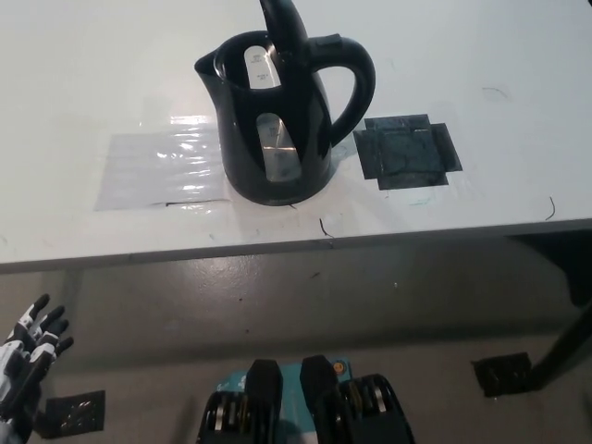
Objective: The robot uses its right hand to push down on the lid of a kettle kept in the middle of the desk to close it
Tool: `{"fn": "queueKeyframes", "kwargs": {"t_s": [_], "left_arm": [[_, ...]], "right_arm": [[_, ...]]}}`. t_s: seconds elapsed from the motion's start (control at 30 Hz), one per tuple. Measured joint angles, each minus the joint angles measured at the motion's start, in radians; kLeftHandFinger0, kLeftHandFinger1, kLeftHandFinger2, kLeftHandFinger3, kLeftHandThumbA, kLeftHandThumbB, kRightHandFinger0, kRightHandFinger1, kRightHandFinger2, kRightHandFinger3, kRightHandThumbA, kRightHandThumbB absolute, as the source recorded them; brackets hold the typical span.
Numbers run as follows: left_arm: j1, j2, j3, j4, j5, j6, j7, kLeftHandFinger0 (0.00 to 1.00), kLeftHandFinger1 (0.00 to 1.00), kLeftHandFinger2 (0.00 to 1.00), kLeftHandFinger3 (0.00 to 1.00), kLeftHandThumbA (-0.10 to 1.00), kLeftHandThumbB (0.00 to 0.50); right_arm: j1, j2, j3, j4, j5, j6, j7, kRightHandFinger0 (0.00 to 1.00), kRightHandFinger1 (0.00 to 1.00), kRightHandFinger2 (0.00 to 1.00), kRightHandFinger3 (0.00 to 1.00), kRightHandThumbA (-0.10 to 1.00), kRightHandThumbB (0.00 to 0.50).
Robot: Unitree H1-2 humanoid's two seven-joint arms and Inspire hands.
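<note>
White desk held a black kettle near its middle, lid upright; the left hand rested low, fingers spread and empty, the right hand out of view — an off-centre push could tip the kettle.

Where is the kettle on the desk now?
In the head view the black kettle stands upright near the desk's front edge, between a clear tape patch and a black tape patch.

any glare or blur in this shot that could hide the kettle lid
Head view: glare sits on the clear tape patch left of the kettle, and on its water window; the raised lid stays sharp, though cut by the top edge; the left hand low left looks slightly soft.
</note>
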Motion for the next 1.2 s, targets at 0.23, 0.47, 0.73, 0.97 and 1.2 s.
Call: {"fn": "queueKeyframes", "kwargs": {"t_s": [0.23, 0.47, 0.73, 0.97, 1.2], "left_arm": [[-0.001, 0.0, 0.0, 0.001, -0.001, 0.008, 0.0, 1.0, 1.0, 1.0, 1.0, 0.56, 0.008], [-0.008, 0.003, -0.001, 0.002, -0.002, 0.016, 0.0, 1.0, 1.0, 1.0, 1.0, 0.54, 0.0], [-0.004, 0.0, -0.004, 0.009, -0.001, 0.018, 0.0, 1.0, 1.0, 1.0, 1.0, 0.5, 0.0], [-0.004, -0.004, -0.007, 0.022, -0.001, 0.018, 0.0, 1.0, 1.0, 1.0, 1.0, 0.51, 0.011], [-0.001, -0.021, -0.018, 0.032, 0.0, 0.018, 0.0, 1.0, 1.0, 1.0, 1.0, 0.48, 0.0]], "right_arm": [[-0.005, 0.007, 0.06, -0.257, -0.001, 0.07, -0.011, 1.0, 1.0, 1.0, 1.0, 0.71, 0.212], [-0.252, 0.008, 0.173, -0.42, -0.016, 0.216, -0.038, 1.0, 1.0, 1.0, 1.0, 0.52, 0.111], [-0.601, 0.049, 0.303, -0.268, -0.083, 0.317, -0.069, 1.0, 1.0, 1.0, 1.0, 0.48, 0.031], [-0.85, 0.107, 0.38, 0.084, -0.158, 0.335, -0.095, 1.0, 1.0, 1.0, 1.0, 0.39, 0.0], [-1.01, 0.159, 0.42, 0.49, -0.202, 0.326, -0.124, 0.93, 1.0, 1.0, 1.0, 0.36, 0.009]]}}
